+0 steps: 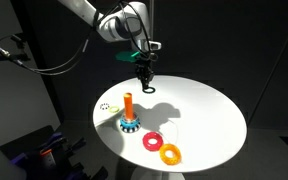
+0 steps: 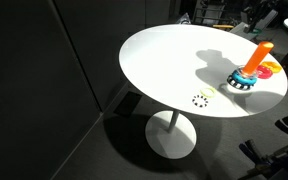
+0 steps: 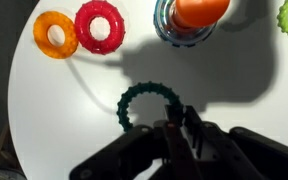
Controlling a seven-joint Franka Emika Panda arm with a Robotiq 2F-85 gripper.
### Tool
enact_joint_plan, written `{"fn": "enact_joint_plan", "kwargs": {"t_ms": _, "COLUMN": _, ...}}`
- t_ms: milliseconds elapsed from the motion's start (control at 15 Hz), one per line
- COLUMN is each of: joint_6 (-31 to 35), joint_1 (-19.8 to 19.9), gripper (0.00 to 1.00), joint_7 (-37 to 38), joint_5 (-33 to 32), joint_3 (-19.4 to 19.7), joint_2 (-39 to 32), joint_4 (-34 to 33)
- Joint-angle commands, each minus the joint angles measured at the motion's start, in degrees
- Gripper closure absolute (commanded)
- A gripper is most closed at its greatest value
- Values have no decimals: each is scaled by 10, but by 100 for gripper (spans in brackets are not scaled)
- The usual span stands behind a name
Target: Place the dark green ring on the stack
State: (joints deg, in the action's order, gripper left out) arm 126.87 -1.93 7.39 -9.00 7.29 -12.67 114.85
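Fingers (image 3: 170,134) pinched on dark green ring (image 3: 134,93), over round white table (image 3: 54,130), dark room.

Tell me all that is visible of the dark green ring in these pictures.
The dark green ring is thin, with a wide hole and small bumps along its rim; it looks like plastic. In the wrist view the gripper pinches its near edge, so it seems to hang flat above the white table, apart from the stack. Nothing else touches it.

Red ring (image 3: 100,46) beside orange ring (image 3: 40,35); perhaps a lime ring (image 3: 283,18).
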Motion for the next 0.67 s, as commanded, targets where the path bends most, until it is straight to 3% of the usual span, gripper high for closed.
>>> {"fn": "enact_joint_plan", "kwargs": {"t_ms": 0, "joint_6": -22, "joint_1": 17, "gripper": 95, "joint_7": -36, "joint_5": -3, "joint_3": -16, "joint_2": 55, "joint_4": 42}}
{"fn": "enact_joint_plan", "kwargs": {"t_ms": 600, "joint_6": -21, "joint_1": 26, "gripper": 95, "joint_7": -105, "joint_5": -1, "joint_3": -27, "joint_2": 134, "joint_4": 124}}
